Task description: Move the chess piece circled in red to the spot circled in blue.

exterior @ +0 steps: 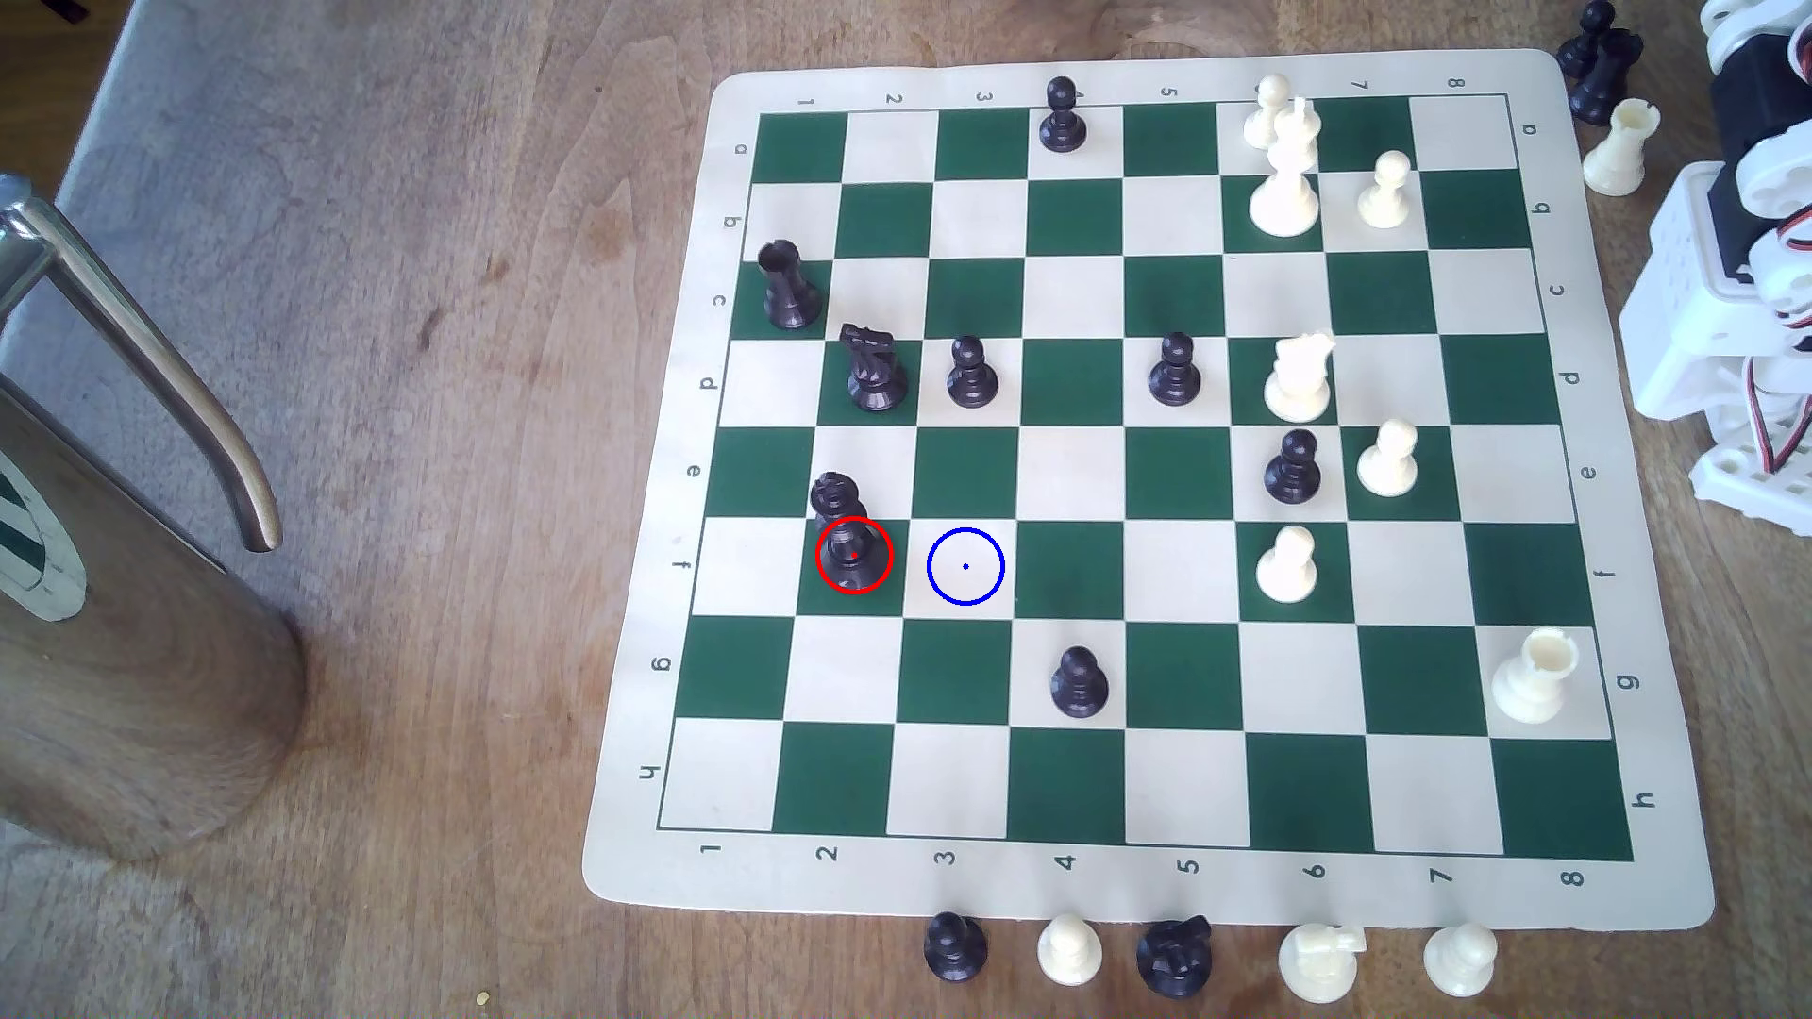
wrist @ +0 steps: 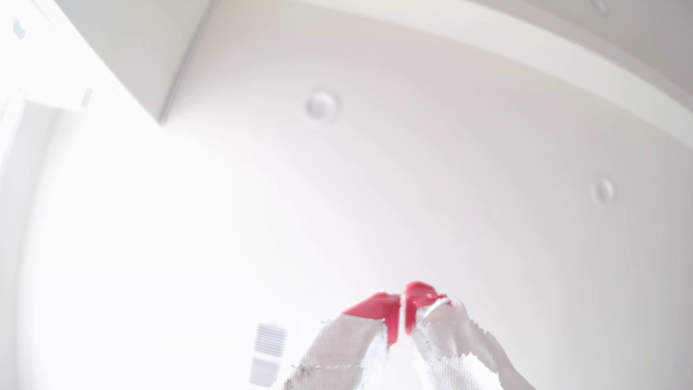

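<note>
1. Black and crowned, the chess piece circled in red (exterior: 851, 549) is standing on a dark green square near the exterior view's left edge of the board (exterior: 1657, 887), untouched.
2. Just beside it, toward the exterior view's right, the spot circled in blue (exterior: 966, 566) is lying bare, ready to receive it.
3. Red-tipped, the gripper (wrist: 403, 313) is pointing up at a white ceiling in the wrist view, tips pressed together on nothing, seemingly parked before any reach.
4. A black pawn (exterior: 972, 374) is standing well apart.
</note>
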